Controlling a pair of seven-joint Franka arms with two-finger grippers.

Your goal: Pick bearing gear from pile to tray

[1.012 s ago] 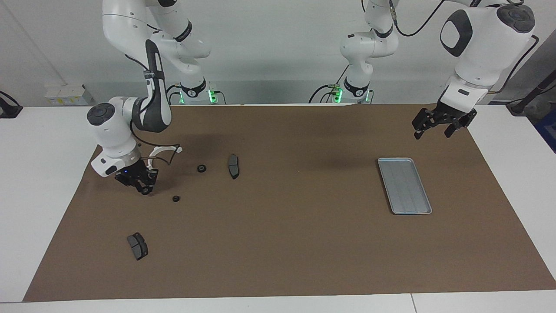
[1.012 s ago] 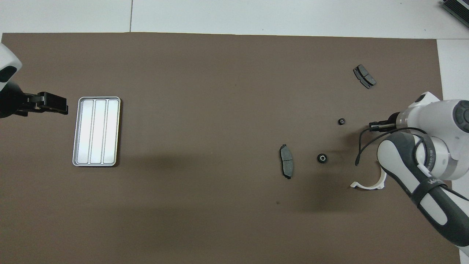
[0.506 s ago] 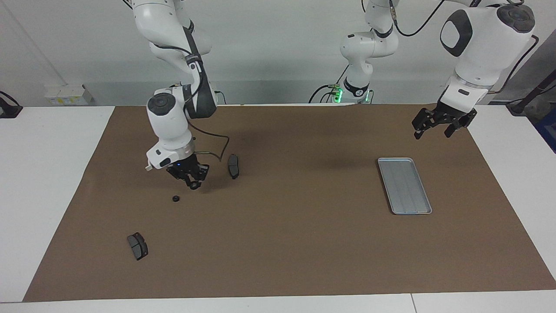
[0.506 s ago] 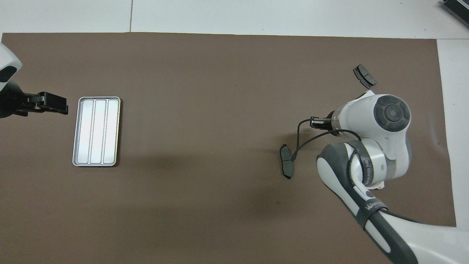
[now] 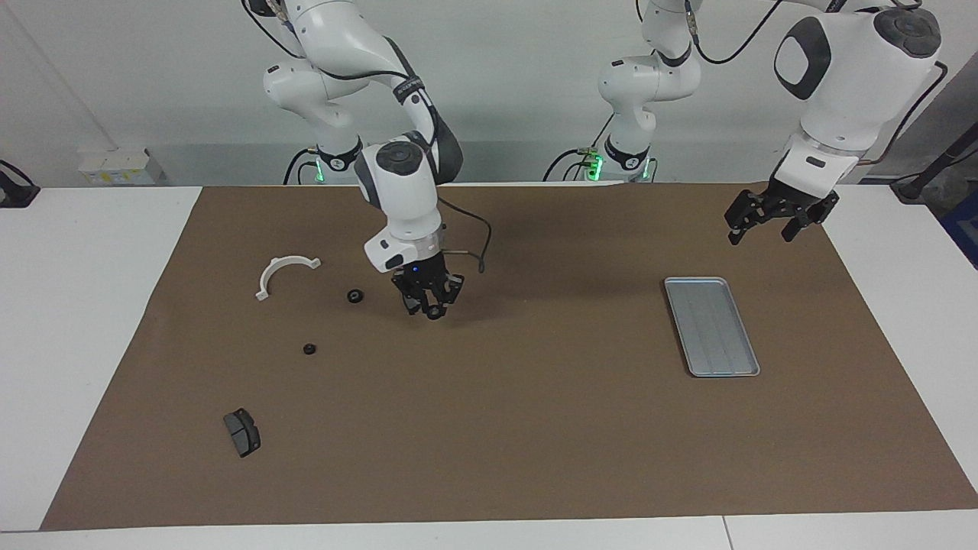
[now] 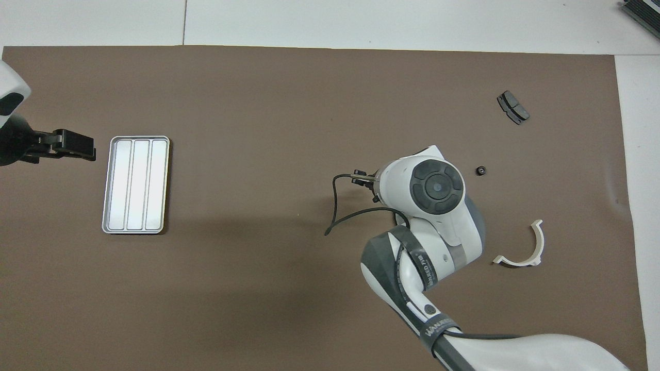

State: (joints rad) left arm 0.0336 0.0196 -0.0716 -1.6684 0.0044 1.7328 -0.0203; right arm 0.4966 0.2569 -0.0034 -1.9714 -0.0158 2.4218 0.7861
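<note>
- Change: your right gripper [image 5: 433, 310] has left the pile at the right arm's end and swung toward mid-table, raised over the mat.
- Claw: tips nearly together, with nothing held between them. So pick and carry are still to come.
- Two rings [image 5: 354, 296] [image 5: 309, 349] lie where they were, as do the white half-ring [image 5: 284, 271] and a grey pad [image 5: 241, 431].
- Tray [image 5: 714, 328] sits empty at the left arm's end, well apart from the gripper. All of the trip is left.
- Right arm pose: elbow high, wrist pointing approx straight down.
- Left gripper [image 5: 764, 231] waits near the tray, fingers apart.
</note>
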